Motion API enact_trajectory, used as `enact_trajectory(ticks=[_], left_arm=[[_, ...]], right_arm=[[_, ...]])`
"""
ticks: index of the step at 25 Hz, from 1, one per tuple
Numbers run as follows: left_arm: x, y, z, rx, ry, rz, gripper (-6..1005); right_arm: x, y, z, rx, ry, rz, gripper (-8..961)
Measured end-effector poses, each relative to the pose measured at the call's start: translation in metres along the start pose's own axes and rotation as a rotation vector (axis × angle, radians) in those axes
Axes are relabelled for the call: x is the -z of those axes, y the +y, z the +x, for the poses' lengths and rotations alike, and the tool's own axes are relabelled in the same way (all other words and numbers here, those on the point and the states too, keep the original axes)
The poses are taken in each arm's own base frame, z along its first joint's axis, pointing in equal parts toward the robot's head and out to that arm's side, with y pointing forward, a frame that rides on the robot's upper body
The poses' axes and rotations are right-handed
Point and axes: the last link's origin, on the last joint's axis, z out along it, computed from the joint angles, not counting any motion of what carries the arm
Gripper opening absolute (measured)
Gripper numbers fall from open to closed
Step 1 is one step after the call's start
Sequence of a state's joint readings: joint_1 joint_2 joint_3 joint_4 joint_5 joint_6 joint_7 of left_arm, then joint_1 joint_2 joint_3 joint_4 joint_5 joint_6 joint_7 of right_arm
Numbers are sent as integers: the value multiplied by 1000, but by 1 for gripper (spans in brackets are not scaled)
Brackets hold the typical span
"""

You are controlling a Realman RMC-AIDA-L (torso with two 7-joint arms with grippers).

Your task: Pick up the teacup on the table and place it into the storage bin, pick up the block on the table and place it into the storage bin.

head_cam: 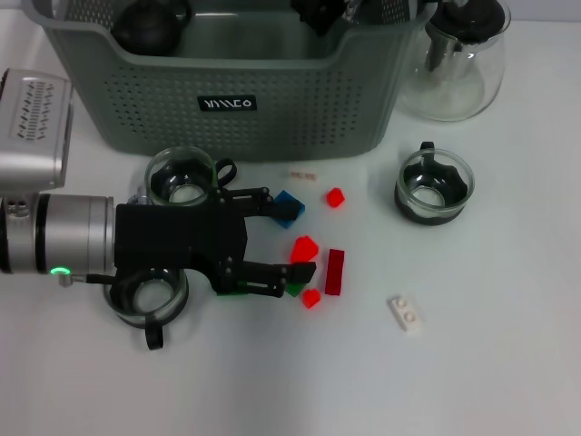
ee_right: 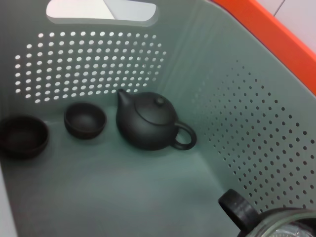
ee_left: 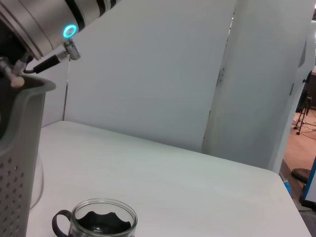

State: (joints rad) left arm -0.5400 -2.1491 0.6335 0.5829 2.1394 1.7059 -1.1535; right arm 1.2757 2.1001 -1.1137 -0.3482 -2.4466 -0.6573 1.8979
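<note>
My left gripper (head_cam: 292, 238) hovers open over the scattered blocks, with a red block (head_cam: 304, 247) right at its fingertips. A blue block (head_cam: 289, 207) lies beside the upper finger (head_cam: 259, 198). Glass teacups stand by the gripper's body (head_cam: 182, 177), under the wrist (head_cam: 145, 300), and off to the right (head_cam: 434, 186), (ee_left: 101, 224). The grey-green storage bin (head_cam: 227, 91) stands at the back. My right gripper (head_cam: 320, 13) reaches into the storage bin (ee_right: 232, 128); a glass teacup (ee_right: 276, 224) shows close under its camera.
More blocks lie around: small red ones (head_cam: 336, 197), (head_cam: 311, 297), a dark red bar (head_cam: 335, 271), a green one (head_cam: 295, 289), and a white piece (head_cam: 406, 313). A glass teapot (head_cam: 458, 54) stands right of the bin. Inside the bin are a dark teapot (ee_right: 148, 123) and two dark cups (ee_right: 85, 120).
</note>
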Motion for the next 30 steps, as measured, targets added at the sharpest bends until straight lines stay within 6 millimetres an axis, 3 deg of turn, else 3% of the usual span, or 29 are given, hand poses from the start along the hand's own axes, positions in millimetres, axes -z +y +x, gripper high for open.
enact_trajectory(ticks=[16, 21, 24, 30], left_arm=[[1, -1, 2, -2, 12, 8, 826], [1, -1, 1, 0, 12, 9, 826], [2, 0, 0, 2, 11, 12, 826], [4, 1, -2, 10, 12, 13, 826]], right_arm=[[1, 0, -2, -1, -3, -8, 114], [3, -2, -5, -9, -9, -4, 273], [6, -5, -7, -12, -22, 6, 523], [33, -22, -28, -38, -119, 20, 668]])
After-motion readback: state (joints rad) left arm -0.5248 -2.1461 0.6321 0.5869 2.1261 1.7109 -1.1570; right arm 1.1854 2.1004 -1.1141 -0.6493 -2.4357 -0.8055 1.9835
